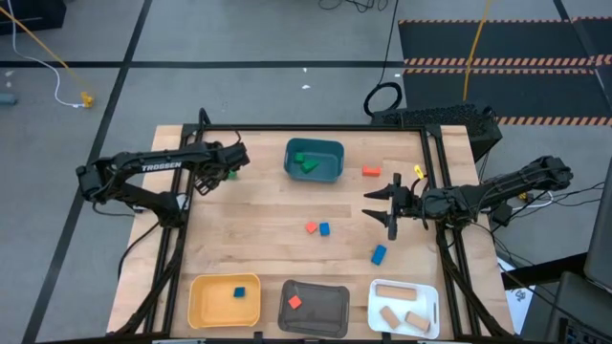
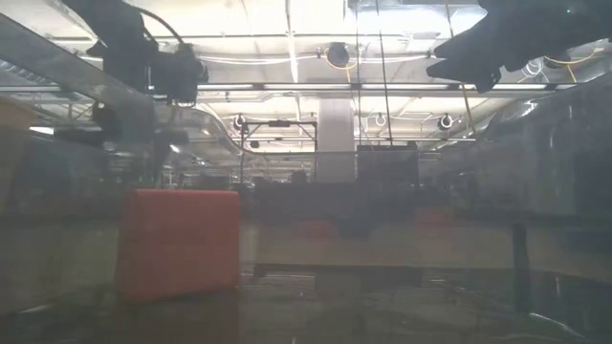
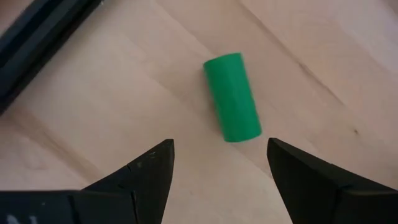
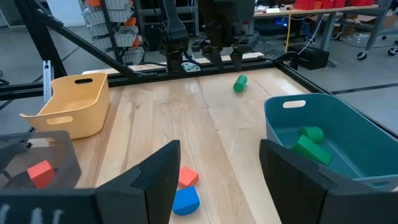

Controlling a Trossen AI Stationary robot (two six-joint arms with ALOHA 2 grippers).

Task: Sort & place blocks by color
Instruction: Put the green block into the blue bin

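Observation:
My left gripper (image 1: 228, 164) hovers open near the table's far left corner, above a green cylinder block (image 3: 232, 96) that lies on its side on the wood (image 1: 230, 174); the fingers stand short of it and touch nothing. My right gripper (image 1: 369, 204) is open at the table's right, pointing left toward a red block (image 4: 186, 177) and a blue block (image 4: 185, 200) lying side by side mid-table (image 1: 317, 228). More green blocks (image 4: 308, 144) lie in the teal tray (image 1: 332, 172). A red block (image 1: 371, 172) and a blue block (image 1: 379, 254) lie loose on the right.
Along the near edge stand a yellow tray (image 1: 201, 311) with a blue block, a grey tray (image 1: 330, 315) with a red block and a white tray (image 1: 428, 304) with tan blocks. A black frame rail runs around the table. A red block (image 2: 177, 244) fills the low view's left.

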